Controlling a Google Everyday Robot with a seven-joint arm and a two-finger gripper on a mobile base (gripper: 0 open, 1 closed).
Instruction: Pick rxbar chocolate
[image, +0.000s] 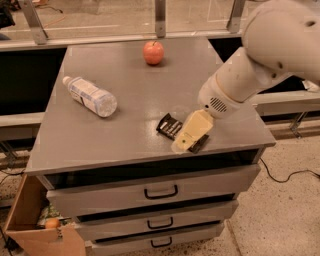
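The rxbar chocolate (169, 125) is a flat black bar with white lettering, lying near the front right of the grey cabinet top (135, 95). My gripper (188, 137) is cream coloured and hangs from the white arm (260, 55) that comes in from the upper right. It sits directly over the bar's right half and covers it. Only the bar's left end and a small dark corner at the lower right show.
A plastic water bottle (90, 96) lies on its side at the left of the top. A red apple (153, 52) stands at the back middle. Three drawers (160, 192) are below. An open cardboard box (35, 225) sits on the floor at the left.
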